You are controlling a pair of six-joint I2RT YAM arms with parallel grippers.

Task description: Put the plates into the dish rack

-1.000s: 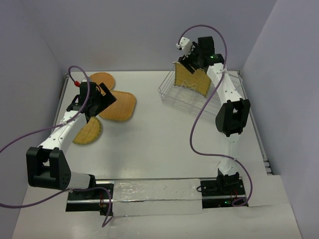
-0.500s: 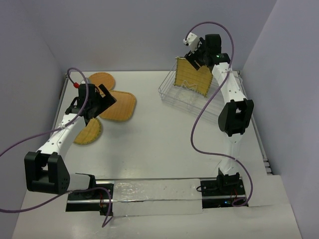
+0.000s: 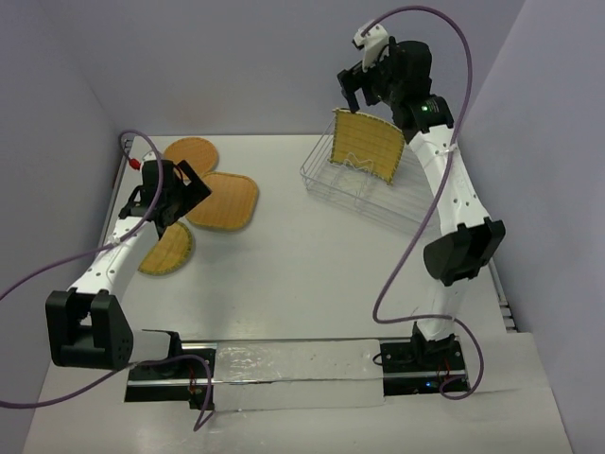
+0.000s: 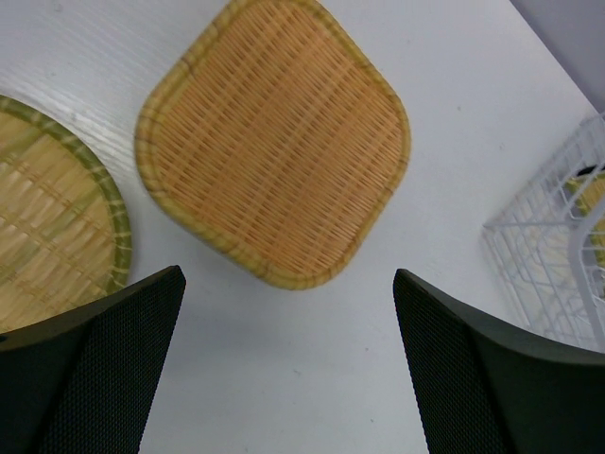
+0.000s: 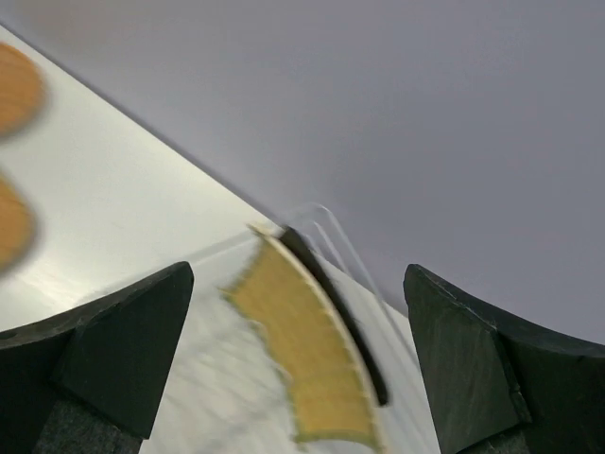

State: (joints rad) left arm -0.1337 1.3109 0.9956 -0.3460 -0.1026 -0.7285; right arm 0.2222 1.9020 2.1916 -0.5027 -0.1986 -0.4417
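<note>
The wire dish rack (image 3: pixel 354 189) stands at the back right. The yellow woven-look square plate (image 3: pixel 367 145) stands upright in it and also shows in the right wrist view (image 5: pixel 312 359). The dark edge of the black plate (image 5: pixel 333 293) is right behind it. My right gripper (image 3: pixel 362 99) (image 5: pixel 298 274) is open and empty, above the plate and apart from it. My left gripper (image 3: pixel 184 189) (image 4: pixel 288 312) is open and empty over the near edge of the orange rounded square plate (image 4: pixel 274 142) (image 3: pixel 232 200). The orange round plate (image 3: pixel 192 151) and the yellow round plate (image 3: pixel 168 251) (image 4: pixel 52 213) lie flat on the left.
The rack's corner (image 4: pixel 558 255) shows at the right of the left wrist view. Grey walls close in the white table (image 3: pixel 302 265) at the back and sides. Purple cables hang from both arms.
My right gripper has let go of the yellow square plate and risen above it; the plate stays upright in the rack. My left gripper has shifted slightly left.
</note>
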